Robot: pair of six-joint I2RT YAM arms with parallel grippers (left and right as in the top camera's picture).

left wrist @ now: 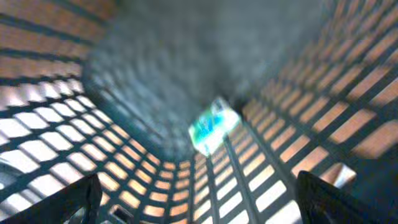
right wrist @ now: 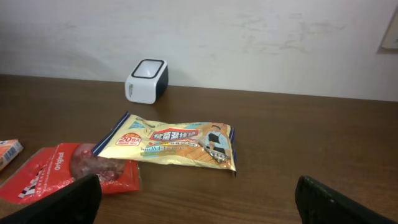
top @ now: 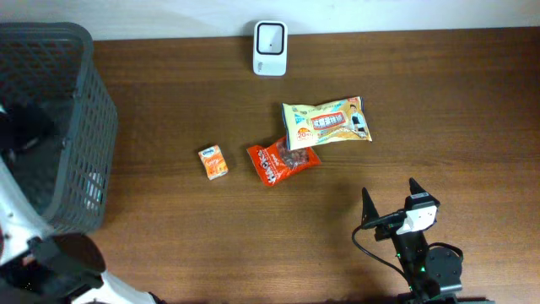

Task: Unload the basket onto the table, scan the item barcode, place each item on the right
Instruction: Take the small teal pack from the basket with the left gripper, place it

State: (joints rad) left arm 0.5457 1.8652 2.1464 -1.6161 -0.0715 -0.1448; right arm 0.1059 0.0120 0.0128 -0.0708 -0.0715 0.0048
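Note:
A white barcode scanner (top: 270, 48) (right wrist: 147, 79) stands at the table's far edge. In front of it lie a yellow snack bag (top: 326, 122) (right wrist: 171, 144), a red packet (top: 283, 160) (right wrist: 68, 171) partly under the bag's corner, and a small orange box (top: 213, 161) (right wrist: 7, 152). My right gripper (top: 388, 187) (right wrist: 198, 178) hovers near the front edge, open and empty, well short of the bag. My left gripper (left wrist: 198, 176) is inside the grey basket (top: 51, 42), open with nothing between its fingers. Below it, a blurred teal-and-white item (left wrist: 214, 124) lies on the basket floor.
The tall mesh basket fills the table's left end, and its walls (left wrist: 280, 143) surround the left gripper on all sides. A pale wall runs behind the scanner. Bare wood lies between the right gripper and the packets.

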